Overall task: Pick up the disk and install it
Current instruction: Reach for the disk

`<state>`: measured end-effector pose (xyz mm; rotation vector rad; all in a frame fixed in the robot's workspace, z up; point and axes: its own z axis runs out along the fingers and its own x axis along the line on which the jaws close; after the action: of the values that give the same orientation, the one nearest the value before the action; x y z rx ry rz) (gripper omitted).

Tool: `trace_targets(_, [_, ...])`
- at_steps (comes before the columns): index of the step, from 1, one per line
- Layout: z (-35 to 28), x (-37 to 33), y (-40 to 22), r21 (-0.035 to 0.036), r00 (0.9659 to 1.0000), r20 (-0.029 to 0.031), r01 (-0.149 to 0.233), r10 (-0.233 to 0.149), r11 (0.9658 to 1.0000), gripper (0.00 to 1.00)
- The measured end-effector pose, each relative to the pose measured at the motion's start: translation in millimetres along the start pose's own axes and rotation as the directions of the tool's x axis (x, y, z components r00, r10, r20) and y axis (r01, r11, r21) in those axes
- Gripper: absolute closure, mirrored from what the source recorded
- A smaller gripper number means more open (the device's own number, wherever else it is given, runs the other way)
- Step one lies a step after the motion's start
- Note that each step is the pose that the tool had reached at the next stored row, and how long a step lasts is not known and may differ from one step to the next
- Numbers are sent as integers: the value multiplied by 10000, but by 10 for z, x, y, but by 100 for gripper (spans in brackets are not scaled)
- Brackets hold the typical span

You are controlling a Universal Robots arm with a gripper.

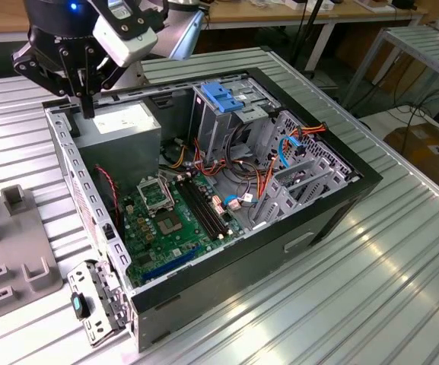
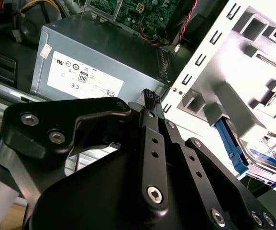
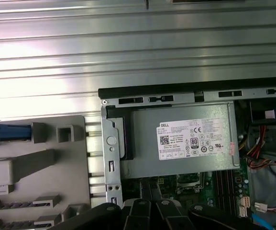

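The disk (image 2: 266, 154) lies in a pale grey holder (image 2: 252, 72) beside the computer case; its silver face, blue label band and blue plastic edge (image 2: 229, 142) show in the second wrist view. The same blue edge (image 3: 6, 133) shows in the first wrist view. My gripper (image 1: 87, 95) hangs above the rear corner of the open case (image 1: 341, 205), over the grey power-supply box (image 1: 120, 125), well apart from the disk. Its black fingers (image 2: 152, 124) lie together, shut, with nothing between them.
Inside the case are a green motherboard (image 1: 170, 220), loose cables (image 1: 268, 179) and a metal drive cage with a blue latch (image 1: 223, 95). The grey holder (image 1: 10, 236) sits on the ribbed metal table (image 1: 356, 304) at the exterior view's left.
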<state>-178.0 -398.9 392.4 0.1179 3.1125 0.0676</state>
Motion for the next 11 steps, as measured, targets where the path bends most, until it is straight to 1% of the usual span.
trace_targets(11, [-2,83,-6,0,10000,0,0,0,10000,89])
